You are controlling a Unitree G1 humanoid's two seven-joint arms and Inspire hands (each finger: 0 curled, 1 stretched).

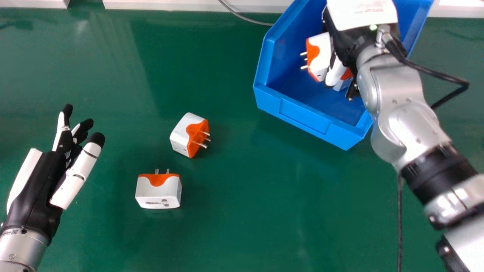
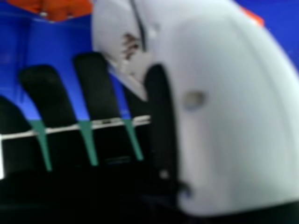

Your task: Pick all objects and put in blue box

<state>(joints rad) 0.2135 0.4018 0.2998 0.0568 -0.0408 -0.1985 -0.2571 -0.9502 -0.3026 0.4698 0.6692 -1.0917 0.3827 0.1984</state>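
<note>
On the table (image 1: 245,211), 1 adapter (image 1: 157,192) lies before another (image 1: 183,136), both left of the box (image 1: 306,115) holding more adapters (image 1: 321,54).

The left robot hand (image 1: 41,185) has fingers loosely extended and the right robot hand (image 1: 346,41) has fingers nearly closed.

The right hand (image 1: 346,39) has a white back plate (image 1: 363,13), a green light (image 1: 373,27) and a black cable (image 1: 435,71); the left hand (image 1: 36,189) shows black fingertips (image 1: 97,139).

Illumination at the blue box (image 1: 302,117) was bright and diffuse. Left of the box, pale reflections streaked the green table (image 1: 242,196); soft shading bordered the box's near side. At its right, highlights marked the silver forearm (image 1: 397,88).
</note>
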